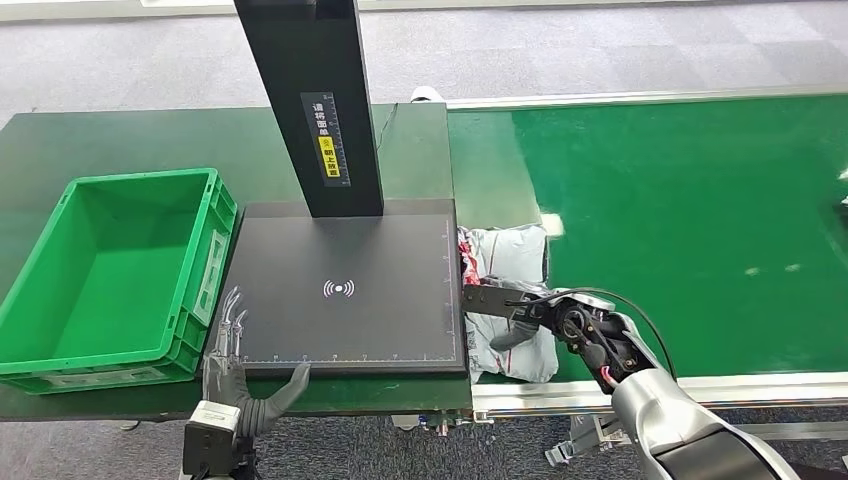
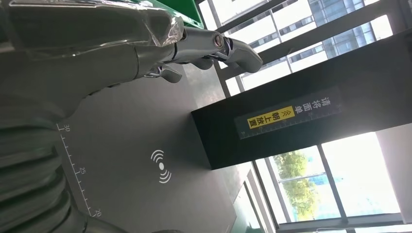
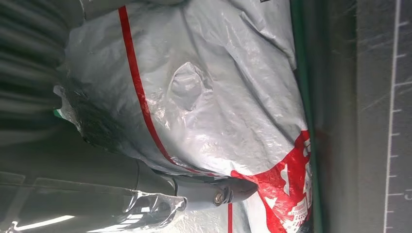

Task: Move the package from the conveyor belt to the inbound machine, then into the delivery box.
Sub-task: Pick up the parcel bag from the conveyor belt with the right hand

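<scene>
The package, a grey plastic mailer with red print, is lying at the centre of the frame on the green conveyor belt, touching the right edge of the inbound machine. The right hand is lying over it, thumb pressing into the plastic; whether it is gripping cannot be told. The left hand is hovering spread at lower left, holding nothing. The delivery box is sitting at left.

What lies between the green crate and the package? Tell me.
In the head view, the black scanner platform with its upright column lies between the green crate and the grey package, its surface bare.
</scene>
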Robot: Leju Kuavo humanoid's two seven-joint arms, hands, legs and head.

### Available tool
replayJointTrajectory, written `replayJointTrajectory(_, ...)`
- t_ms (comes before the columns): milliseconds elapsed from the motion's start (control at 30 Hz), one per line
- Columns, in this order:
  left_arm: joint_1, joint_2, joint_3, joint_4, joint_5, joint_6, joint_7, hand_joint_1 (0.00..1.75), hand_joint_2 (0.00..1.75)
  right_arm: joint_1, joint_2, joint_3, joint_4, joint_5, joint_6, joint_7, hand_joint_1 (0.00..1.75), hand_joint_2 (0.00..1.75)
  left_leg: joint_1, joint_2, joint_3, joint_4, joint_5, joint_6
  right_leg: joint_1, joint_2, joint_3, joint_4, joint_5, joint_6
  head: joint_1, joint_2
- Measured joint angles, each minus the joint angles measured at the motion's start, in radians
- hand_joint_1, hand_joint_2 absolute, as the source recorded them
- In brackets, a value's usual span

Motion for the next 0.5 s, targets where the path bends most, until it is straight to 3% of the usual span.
replayJointTrajectory(33,0.000,0.000,0.000,0.000,0.000,0.000,0.000,0.00,1.75,-0.001,0.001,0.002,0.002,0.000,0.000,0.000,0.00,1.75,0.000,0.000,0.000,0.000,0.000,0.000,0.000,0.000,0.000,0.000,0.000,0.000,0.000,0.000)
replayJointTrajectory(67,0.000,0.000,0.000,0.000,0.000,0.000,0.000,0.00,1.75,-0.003,0.002,0.005,0.005,0.000,0.000,0.000,0.36,1.75,0.000,0.000,0.000,0.000,0.000,0.000,0.000,0.000,0.000,0.000,0.000,0.000,0.000,0.000)
replayJointTrajectory(167,-0.001,0.000,0.001,0.000,0.000,0.000,0.000,0.00,1.75,-0.005,0.004,0.010,0.010,0.000,-0.003,0.005,1.67,1.75,0.000,0.000,0.001,0.000,0.000,0.000,0.000,0.000,0.001,0.000,0.000,0.000,0.000,0.000)
replayJointTrajectory(200,0.000,0.000,0.001,0.000,0.000,0.000,0.000,0.00,1.75,-0.005,0.005,0.013,0.011,0.002,-0.011,0.014,1.75,1.75,0.000,0.000,0.001,0.000,0.000,0.000,0.000,0.000,0.001,0.000,0.000,0.000,0.000,0.000)
replayJointTrajectory(500,0.003,0.000,0.005,0.000,-0.007,0.002,0.000,0.00,1.75,-0.026,0.014,0.031,0.016,0.021,-0.100,0.088,1.75,1.75,0.000,-0.001,0.002,0.000,0.000,0.000,0.000,0.000,0.002,0.000,0.000,0.000,0.000,0.000)
